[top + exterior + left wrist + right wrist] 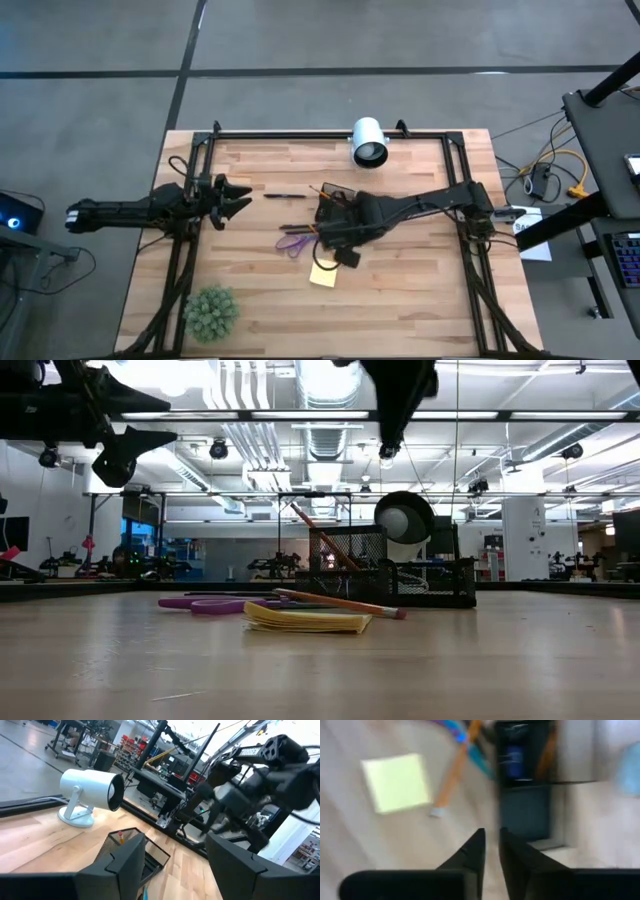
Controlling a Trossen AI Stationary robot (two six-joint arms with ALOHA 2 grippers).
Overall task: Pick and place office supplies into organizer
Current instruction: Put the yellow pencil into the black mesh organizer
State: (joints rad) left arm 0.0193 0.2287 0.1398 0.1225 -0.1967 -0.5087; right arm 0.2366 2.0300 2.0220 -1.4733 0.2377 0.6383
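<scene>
The black mesh organizer (337,200) (395,575) (525,795) stands at mid-table with an orange pencil leaning in it. The yellow sticky pad (323,272) (305,620) (396,781) lies flat nearer the near edge, with another orange pencil (340,603) (454,772) lying beside it. Purple scissors (293,240) (205,603) lie to its left. A black pen (285,195) lies left of the organizer. My right gripper (345,252) (386,448) (491,842) hovers above the table beside pad and organizer, shut to a thin slit, with nothing seen between the fingers. My left gripper (238,200) (175,855) waits open at the left.
A white cylindrical spot lamp stands at the far edge behind the organizer. A fuzzy green plant ball (211,312) sits at the near left corner. Bare wood (420,290) lies toward the near right.
</scene>
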